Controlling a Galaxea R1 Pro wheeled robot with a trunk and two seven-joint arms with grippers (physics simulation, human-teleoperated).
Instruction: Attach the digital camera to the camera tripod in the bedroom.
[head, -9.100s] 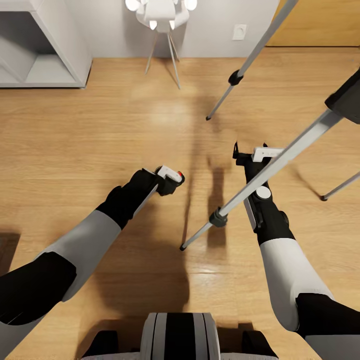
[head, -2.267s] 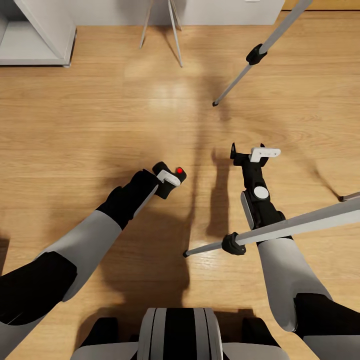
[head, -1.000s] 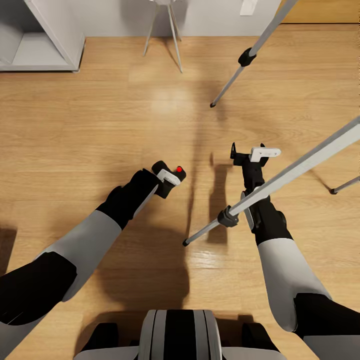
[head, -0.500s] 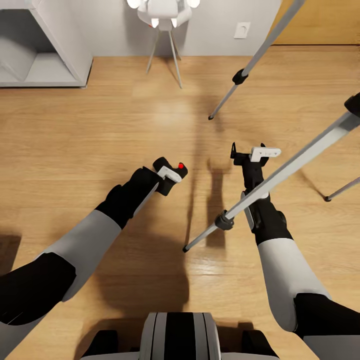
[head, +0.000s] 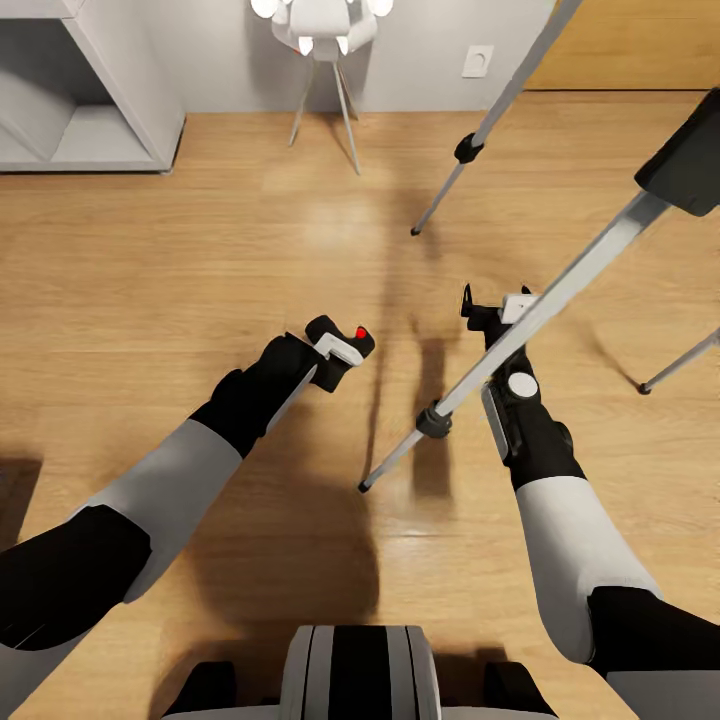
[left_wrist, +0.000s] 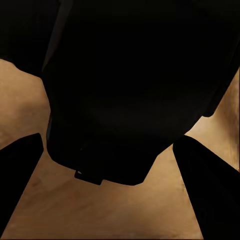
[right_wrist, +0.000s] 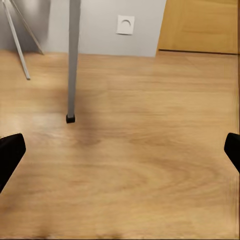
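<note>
Nearest the robot, the left gripper (head: 338, 352) has its fingers (head: 340, 349) clamped on the digital camera (head: 350, 345), red button up, held over the wood floor (head: 150, 280). Just beside it, the camera tripod (head: 560, 290) slants one silver leg across the right gripper (head: 495, 305), whose fingers (right_wrist: 10, 150) are spread wide, nothing between them. Beyond the tripod's far leg, a white lamp (head: 320, 25) stands against the wall (head: 420, 50), a socket (head: 477, 61) and a wooden door (head: 640, 45) alongside.
</note>
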